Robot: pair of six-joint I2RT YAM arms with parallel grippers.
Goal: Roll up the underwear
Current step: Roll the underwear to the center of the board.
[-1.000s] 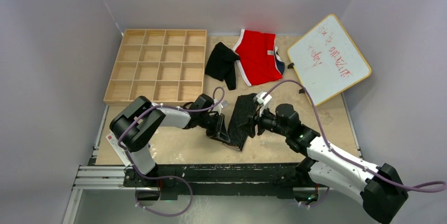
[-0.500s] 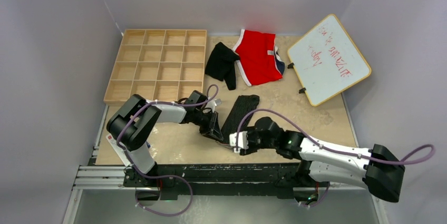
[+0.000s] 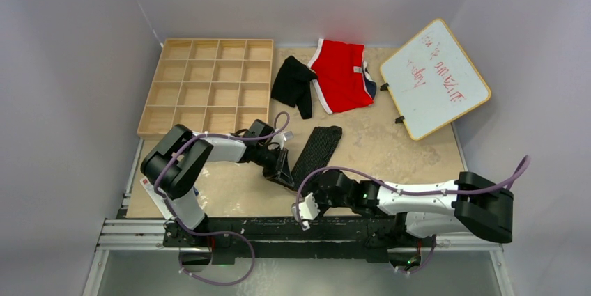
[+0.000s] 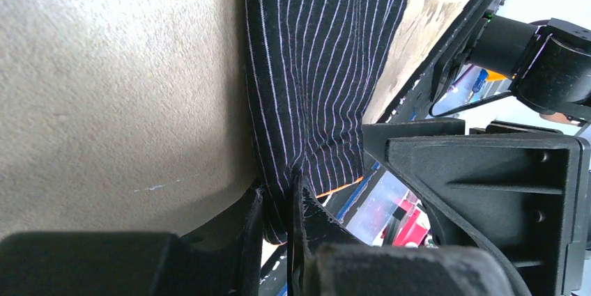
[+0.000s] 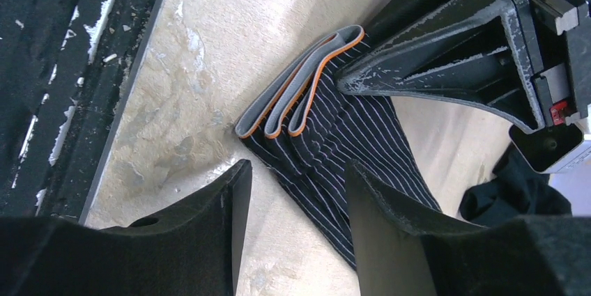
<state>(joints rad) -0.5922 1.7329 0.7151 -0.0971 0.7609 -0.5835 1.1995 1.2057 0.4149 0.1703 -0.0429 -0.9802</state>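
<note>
A black pinstriped underwear (image 3: 317,151) lies folded in a long strip on the table. Its grey and orange waistband (image 5: 296,101) is at the near end. My left gripper (image 3: 284,170) is shut on the strip's near left edge, with fabric pinched between the fingers (image 4: 279,212). My right gripper (image 3: 315,193) is open and empty, low over the table just short of the waistband end (image 5: 296,170). A second plain black underwear (image 3: 293,86) lies crumpled at the back, next to the red briefs.
A wooden grid tray (image 3: 209,87) stands at the back left. Red briefs with white trim (image 3: 340,73) lie at the back middle. A whiteboard (image 3: 433,76) leans at the back right. The black front rail (image 5: 63,66) runs close beside my right gripper.
My right arm has left the right side of the strip's middle and swung down to the near waistband end, close to the front edge. The strip now lies flatter. My left gripper has barely moved.
</note>
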